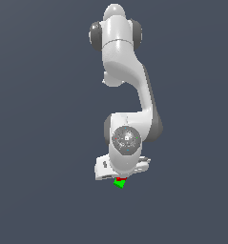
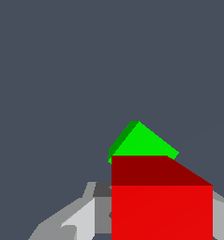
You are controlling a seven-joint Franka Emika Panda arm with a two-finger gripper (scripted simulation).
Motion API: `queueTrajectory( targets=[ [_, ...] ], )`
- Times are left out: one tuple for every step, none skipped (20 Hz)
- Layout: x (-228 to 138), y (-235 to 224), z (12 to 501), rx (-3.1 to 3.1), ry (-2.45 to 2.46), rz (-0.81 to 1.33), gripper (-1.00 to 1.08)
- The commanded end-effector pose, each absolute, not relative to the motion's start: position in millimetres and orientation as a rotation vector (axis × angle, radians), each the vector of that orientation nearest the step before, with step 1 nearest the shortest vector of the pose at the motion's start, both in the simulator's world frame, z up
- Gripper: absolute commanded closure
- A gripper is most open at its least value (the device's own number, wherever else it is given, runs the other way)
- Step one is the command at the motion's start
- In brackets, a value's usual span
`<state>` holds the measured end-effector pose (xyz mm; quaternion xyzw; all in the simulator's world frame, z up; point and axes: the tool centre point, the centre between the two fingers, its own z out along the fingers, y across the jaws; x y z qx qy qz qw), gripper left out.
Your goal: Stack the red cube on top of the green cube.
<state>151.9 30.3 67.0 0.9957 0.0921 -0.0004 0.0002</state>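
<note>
Closest to the wrist camera, we see the red cube (image 2: 161, 206) filling the near part of the frame, its bright front face squared to the lens and a darker red top face sloping away behind it. Pale grey fingers (image 2: 78, 220) of the gripper (image 2: 155, 220) flank the cube on both sides, and the jaws appear clenched on the red cube, pressing against its flanks. Just beyond the red cube's top edge, we see the green cube (image 2: 142, 143), turned corner-on so that it shows as a bright green wedge with a darker green side; the red cube overlaps its near part, and we cannot tell from this view whether the two touch. Past both cubes lies only the flat slate-blue table (image 2: 62, 70). In the exterior view, we look down on the white arm (image 1: 125, 90), which reaches from its base at the top of the frame down to the wrist and hand near the bottom. Under the hand, a thin sliver of the red cube (image 1: 121, 179) peeks out, and right beneath it in the frame sits a small patch of the green cube (image 1: 119, 183). The two patches of colour meet there, most of each cube hidden by the hand above.
</note>
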Motion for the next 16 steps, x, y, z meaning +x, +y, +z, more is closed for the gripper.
queueTrajectory(
  targets=[
    [157.7, 29.7, 65.7, 3.128, 0.29, 0.001, 1.08],
    [159.3, 29.5, 65.1, 3.128, 0.29, 0.001, 1.08],
    [160.8, 29.3, 64.6, 3.128, 0.29, 0.001, 1.08],
    [162.2, 29.1, 64.1, 3.128, 0.29, 0.001, 1.08],
    [163.3, 29.0, 63.7, 3.128, 0.29, 0.001, 1.08],
    [164.4, 28.8, 63.3, 3.128, 0.29, 0.001, 1.08],
    [165.3, 28.7, 63.0, 3.128, 0.29, 0.001, 1.08],
    [166.0, 28.6, 62.8, 3.128, 0.29, 0.001, 1.08],
    [166.6, 28.6, 62.6, 3.128, 0.29, 0.001, 1.08],
    [167.2, 28.5, 62.4, 3.128, 0.29, 0.001, 1.08],
    [167.6, 28.5, 62.3, 3.128, 0.29, 0.001, 1.08],
    [167.8, 28.4, 62.2, 3.128, 0.29, 0.001, 1.08],
    [168.0, 28.4, 62.1, 3.128, 0.29, 0.001, 1.08],
    [168.1, 28.4, 62.1, 3.128, 0.29, 0.001, 1.08],
    [168.1, 28.4, 62.1, 3.128, 0.29, 0.001, -0.92],
    [168.1, 28.4, 62.1, 3.128, 0.29, 0.001, -0.92]
  ],
)
